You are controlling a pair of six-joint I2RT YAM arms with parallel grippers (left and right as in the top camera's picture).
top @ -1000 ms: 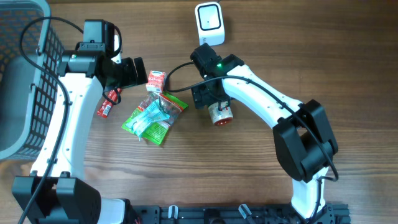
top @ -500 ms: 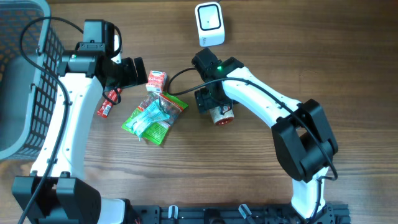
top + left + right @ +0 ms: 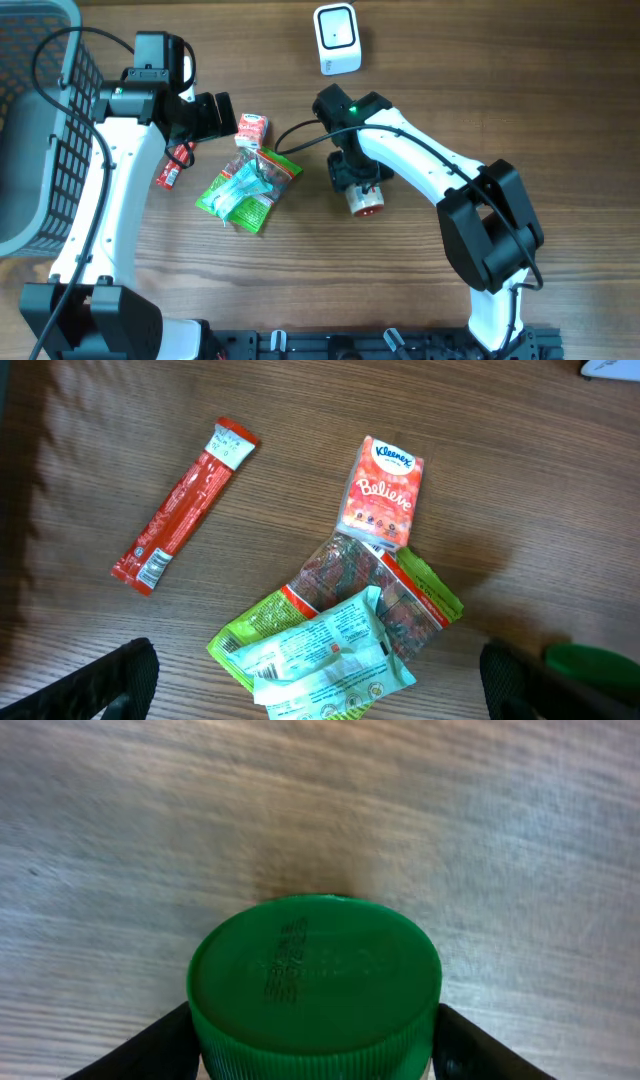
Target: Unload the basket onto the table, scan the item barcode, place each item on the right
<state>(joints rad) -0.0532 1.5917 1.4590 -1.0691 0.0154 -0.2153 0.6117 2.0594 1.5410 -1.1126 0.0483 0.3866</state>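
Note:
A jar with a green ribbed lid (image 3: 315,982) fills the right wrist view. My right gripper (image 3: 313,1038) is shut on it, one finger pressed against each side of the lid. From above, the jar's red and white end (image 3: 367,203) shows just below that gripper (image 3: 352,172). The white barcode scanner (image 3: 337,38) stands at the far edge, well apart from the jar. My left gripper (image 3: 320,685) hangs open over a pile of green snack packets (image 3: 330,645), holding nothing.
An orange Kleenex tissue pack (image 3: 383,492) lies just beyond the packets. A red stick sachet (image 3: 180,505) lies to their left. A grey wire basket (image 3: 40,120) fills the table's left side. The right arm's cable (image 3: 295,138) loops toward the packets (image 3: 247,190).
The right gripper's fingers have closed in on the jar's lid, and the jar has shifted toward the front and right. The left arm has not moved.

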